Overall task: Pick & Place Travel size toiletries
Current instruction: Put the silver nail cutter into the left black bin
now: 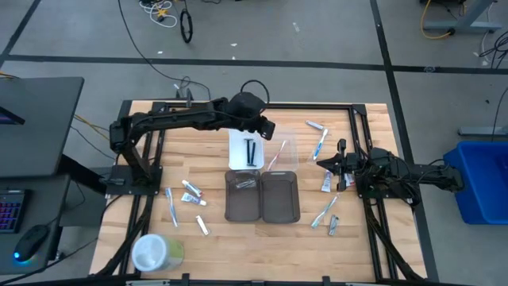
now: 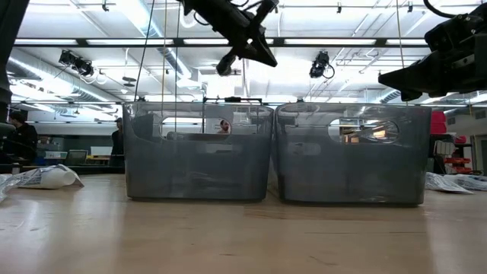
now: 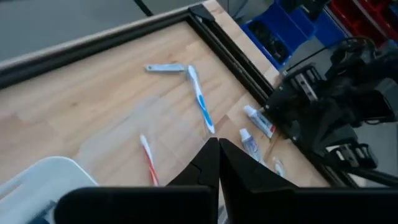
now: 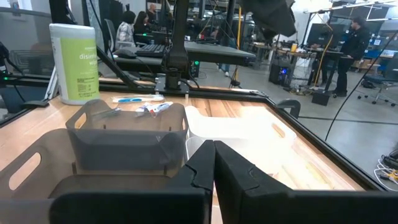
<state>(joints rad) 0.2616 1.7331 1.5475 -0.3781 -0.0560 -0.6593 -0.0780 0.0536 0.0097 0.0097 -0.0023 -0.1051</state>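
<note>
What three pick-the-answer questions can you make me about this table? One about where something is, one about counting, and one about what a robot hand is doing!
1. Where are the thin black sticks?
A. In the white tray
B. Inside the round green-and-white container
C. On the floor

2. How many grey trays are on the table?
A. One
B. Two
C. Four

3. What are the fingers of the left gripper doing?
A. Spread wide open
B. Squeezing a toothbrush
C. Pressed shut with nothing between them

Answers:
1. A, because the high view shows the dark sticks lying inside the white tray at the middle of the table.
2. B, because two grey trays sit side by side just in front of the white one.
3. C, because the left wrist view shows the two dark fingers meeting at their tips, with nothing between them.
</note>
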